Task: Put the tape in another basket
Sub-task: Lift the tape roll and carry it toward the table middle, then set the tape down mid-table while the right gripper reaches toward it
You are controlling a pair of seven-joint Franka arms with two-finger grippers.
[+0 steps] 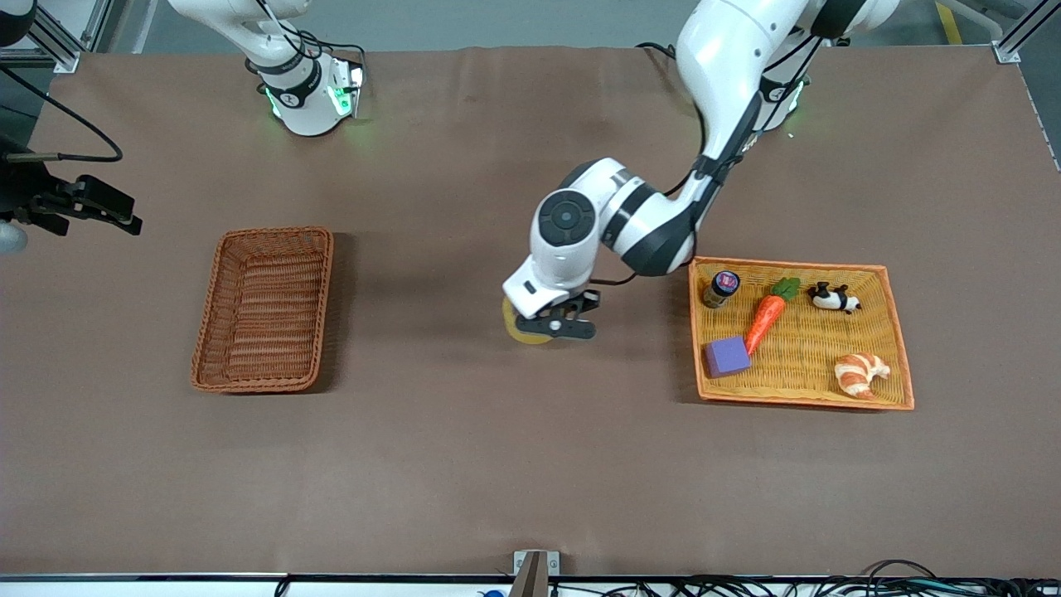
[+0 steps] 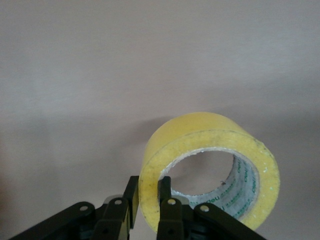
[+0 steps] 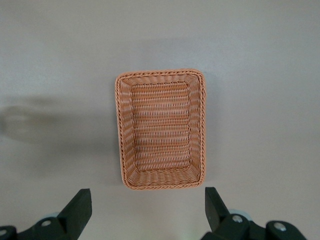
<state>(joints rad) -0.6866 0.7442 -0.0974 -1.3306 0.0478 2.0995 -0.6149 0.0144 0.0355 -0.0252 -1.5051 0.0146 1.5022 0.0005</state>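
The tape (image 1: 525,332), a yellowish ring with a grey core, hangs in my left gripper (image 1: 564,325) over the bare table between the two baskets. In the left wrist view the tape (image 2: 210,150) is held flat, and the left gripper (image 2: 146,196) is shut on its wall, one finger inside the ring and one outside. The reddish-brown wicker basket (image 1: 217,278) sits toward the right arm's end and holds nothing. My right gripper (image 1: 106,209) waits high over that end; in its wrist view the right gripper (image 3: 147,202) is open and empty, with the basket (image 3: 160,73) below it.
The flat orange-yellow tray (image 1: 787,266) sits toward the left arm's end. It holds a small jar (image 1: 721,288), a carrot (image 1: 767,319), a panda figure (image 1: 833,297), a purple cube (image 1: 727,356) and a croissant (image 1: 860,373). Brown cloth covers the table.
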